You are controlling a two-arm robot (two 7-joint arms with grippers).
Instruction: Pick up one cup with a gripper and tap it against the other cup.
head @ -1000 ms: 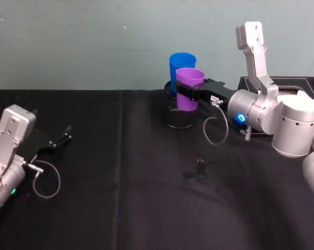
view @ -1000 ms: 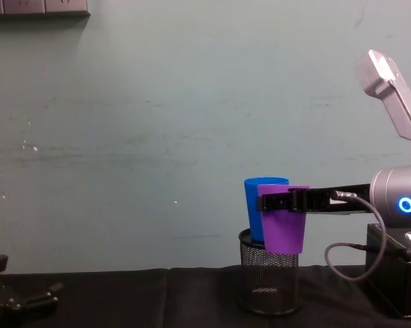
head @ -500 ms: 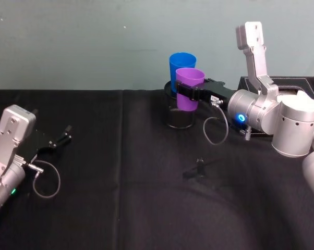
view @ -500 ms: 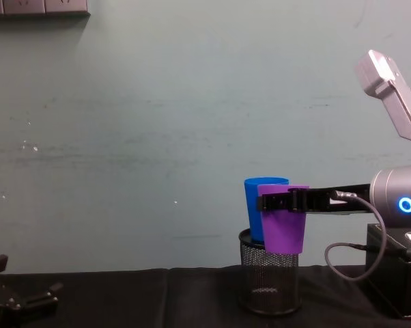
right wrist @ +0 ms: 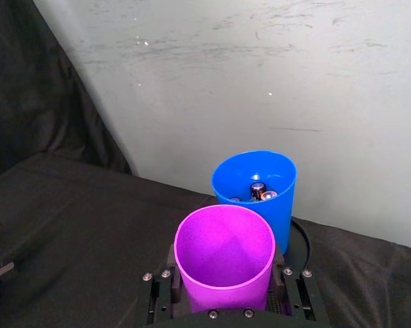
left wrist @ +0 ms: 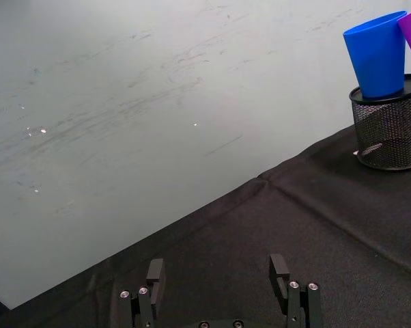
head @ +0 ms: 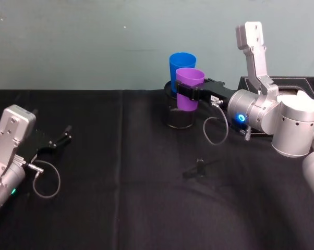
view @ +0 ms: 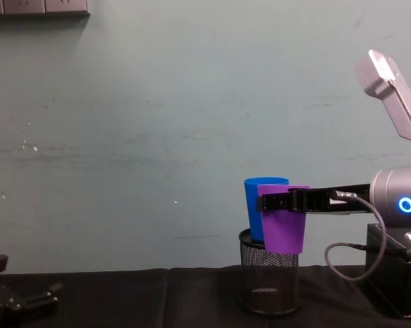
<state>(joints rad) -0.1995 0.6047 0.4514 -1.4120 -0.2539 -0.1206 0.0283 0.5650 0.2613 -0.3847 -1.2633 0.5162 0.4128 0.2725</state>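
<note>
My right gripper is shut on the purple cup, holding it upright in the air. The blue cup stands on a black wire-mesh holder, just behind the purple one. Their sides look in contact or nearly so. Small batteries lie inside the blue cup. My left gripper is open above the table at the far left, empty.
A black cloth covers the table. A small dark clip-like object lies near the middle. A black box sits at the back right behind my right arm. A teal wall closes the far side.
</note>
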